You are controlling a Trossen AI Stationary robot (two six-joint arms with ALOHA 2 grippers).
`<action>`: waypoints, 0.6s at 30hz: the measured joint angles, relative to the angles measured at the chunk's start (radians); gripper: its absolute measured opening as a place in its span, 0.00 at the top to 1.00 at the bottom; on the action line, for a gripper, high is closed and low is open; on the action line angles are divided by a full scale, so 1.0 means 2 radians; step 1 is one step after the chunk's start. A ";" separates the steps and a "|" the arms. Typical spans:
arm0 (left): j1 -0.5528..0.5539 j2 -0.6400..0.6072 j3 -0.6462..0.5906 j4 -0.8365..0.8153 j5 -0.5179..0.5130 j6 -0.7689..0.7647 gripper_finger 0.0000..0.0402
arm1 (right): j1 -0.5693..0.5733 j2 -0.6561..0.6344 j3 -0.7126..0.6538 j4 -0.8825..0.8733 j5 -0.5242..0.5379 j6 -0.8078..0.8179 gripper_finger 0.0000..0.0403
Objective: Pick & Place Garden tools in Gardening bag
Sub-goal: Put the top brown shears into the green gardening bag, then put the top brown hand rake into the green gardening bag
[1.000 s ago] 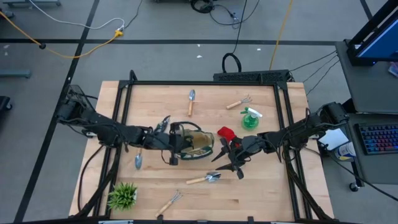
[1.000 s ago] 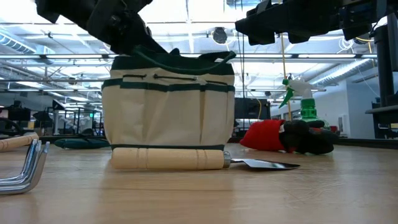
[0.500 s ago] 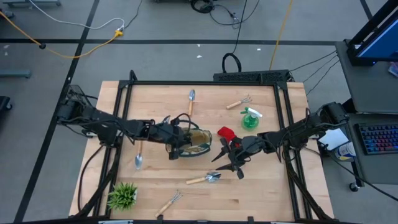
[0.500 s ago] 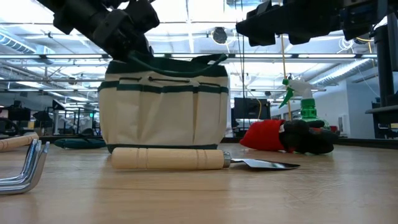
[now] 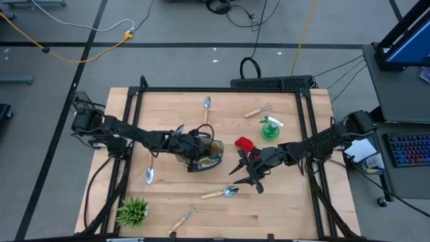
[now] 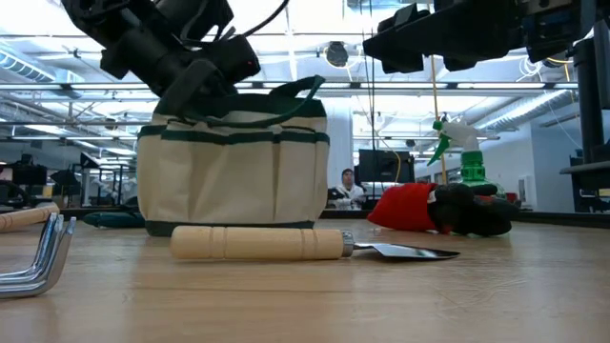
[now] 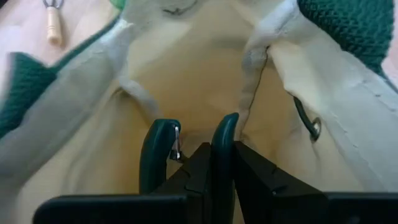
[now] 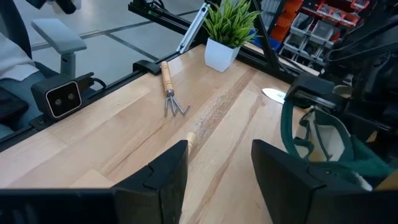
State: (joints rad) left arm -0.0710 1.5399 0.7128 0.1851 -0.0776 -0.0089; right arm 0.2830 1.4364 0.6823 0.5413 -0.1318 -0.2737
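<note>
Left gripper (image 5: 196, 149), reaching inside the gardening bag (image 5: 209, 154) at worktop centre, clamps green-handled pruners (image 7: 186, 146), apparently to drop them. Right gripper (image 5: 243, 168), at the bag's three o'clock, waits, fingers apart.

A robotics lab in an open industrial hall: the wooden surface (image 5: 282, 202) sits in a black metal frame (image 5: 218, 89), cables (image 5: 87, 47) trail over the grey floor, a keyboard (image 5: 408, 149) lies alongside, ceiling strip lights (image 6: 286, 43) and a seated person (image 6: 349, 186) behind.
</note>
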 joint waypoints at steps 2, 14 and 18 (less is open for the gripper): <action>0.001 0.003 0.000 0.002 0.001 0.002 0.86 | 0.000 0.000 0.000 -0.001 0.000 0.000 0.58; 0.016 0.003 0.000 0.001 0.017 -0.001 0.79 | 0.000 0.000 0.000 0.000 0.000 -0.005 0.58; 0.016 0.003 0.000 0.002 0.018 0.000 0.72 | 0.000 0.000 0.000 0.000 0.000 -0.005 0.58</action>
State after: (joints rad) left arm -0.0395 1.5459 0.7124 0.1888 -0.0425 -0.0090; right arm 0.2825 1.4364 0.6823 0.5411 -0.1314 -0.2828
